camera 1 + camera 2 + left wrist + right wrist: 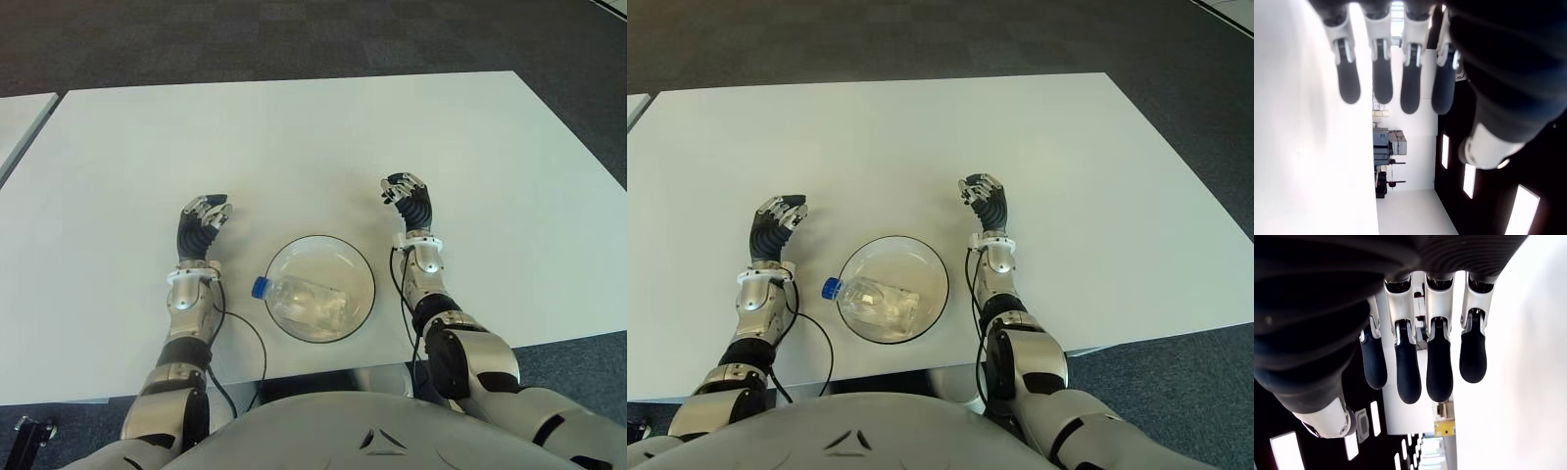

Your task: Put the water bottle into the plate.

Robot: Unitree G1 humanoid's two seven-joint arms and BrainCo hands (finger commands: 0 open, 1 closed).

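Water bottle [306, 302] placement reads against the largest thing first: the counter [294, 147], a broad, matte white slab with straight edges, its near edge running just below the plate and its far half bare and open. A second white surface [20, 122] shows at the far left, parted from the counter by a strip of dark carpet [294, 39]. Near the front edge sits the plate [358, 262], round, clear and glassy with a thin dark rim (more a shallow bowl in shape). The bottle lies on its side inside it, a clear, crinkled plastic body with the blue cap [260, 287] poking out over the plate's left rim. The left hand [201, 227] shows just left of the plate, the right hand [409, 203] just right of it and a little farther back; both are apart from the glass. Each hand's dark, ribbed rubbery fingers [1408, 374] are bent well inward, holding nothing.
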